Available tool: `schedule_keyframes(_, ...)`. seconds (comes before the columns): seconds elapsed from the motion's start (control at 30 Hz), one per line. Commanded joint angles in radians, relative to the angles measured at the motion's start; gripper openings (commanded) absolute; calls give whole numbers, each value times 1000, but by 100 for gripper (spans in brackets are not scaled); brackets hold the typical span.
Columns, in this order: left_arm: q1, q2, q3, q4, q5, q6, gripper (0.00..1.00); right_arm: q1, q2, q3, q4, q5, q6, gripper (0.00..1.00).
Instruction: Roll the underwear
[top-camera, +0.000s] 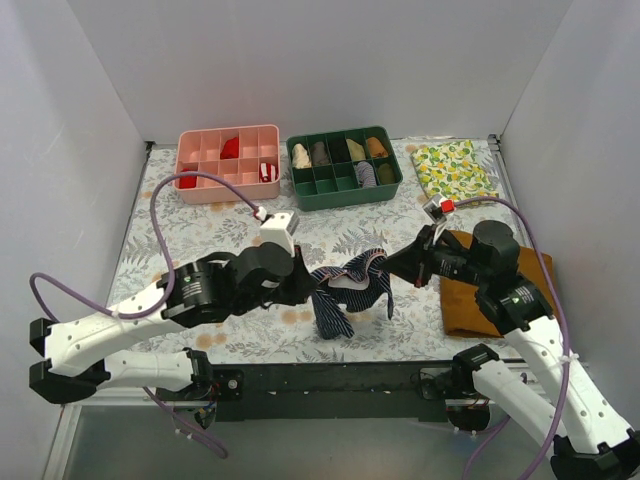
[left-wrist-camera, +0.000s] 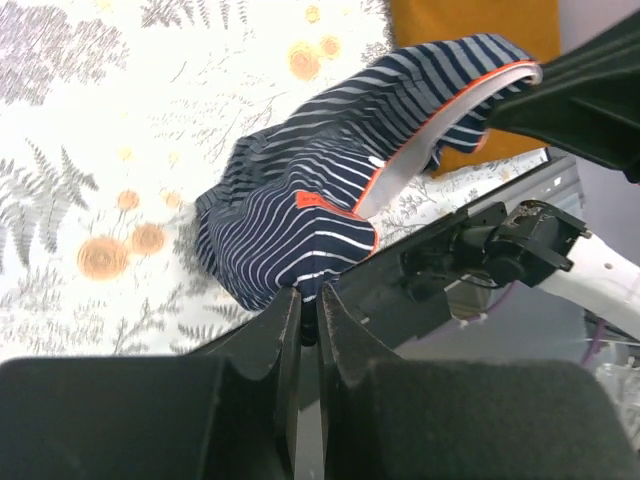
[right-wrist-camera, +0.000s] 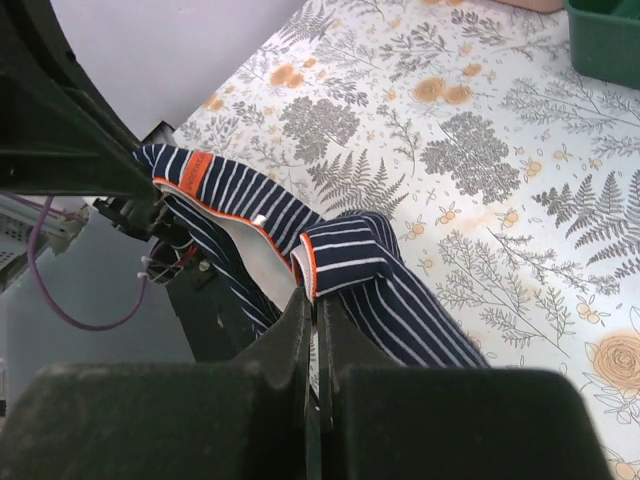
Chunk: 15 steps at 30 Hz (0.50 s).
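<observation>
The left pincer (top-camera: 303, 287) and right pincer (top-camera: 390, 268) were each clamped on the underwear (top-camera: 348, 290), which hung bunched between them near the tabletop's (top-camera: 200, 230) near edge. This looked like the spreading step; next it needed laying flat.

No readable text anywhere; the orange tag (right-wrist-camera: 197, 172) on the underwear (right-wrist-camera: 370, 270) is blurred.

One underwear (top-camera: 350, 288), two end effectors (top-camera: 305, 285) (top-camera: 391, 268), two compartment trays (top-camera: 228, 196) (top-camera: 345, 199), two flat cloths (top-camera: 460, 305) (top-camera: 455, 170).
</observation>
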Motion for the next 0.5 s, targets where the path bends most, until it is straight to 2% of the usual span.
schedule_keyframes(0.0,-5,-64,57,-230,-53,-139,0,3,-4,80,-33,-39,-15,1)
schedule_keyframes(0.1,-3,-71,45,-324,-103,-210,1,3,22,86,-78,1,-46,1)
schedule_keyframes(0.27,0,-65,-13,-374,-180,-271,11,3,120,77,-121,142,-41,1)
schedule_keyframes(0.37,35,-28,-46,-349,-199,-226,15,1,217,75,-96,182,-44,1)
schedule_keyframes(0.47,167,12,-98,-259,-133,-126,13,3,292,95,-63,209,-60,1)
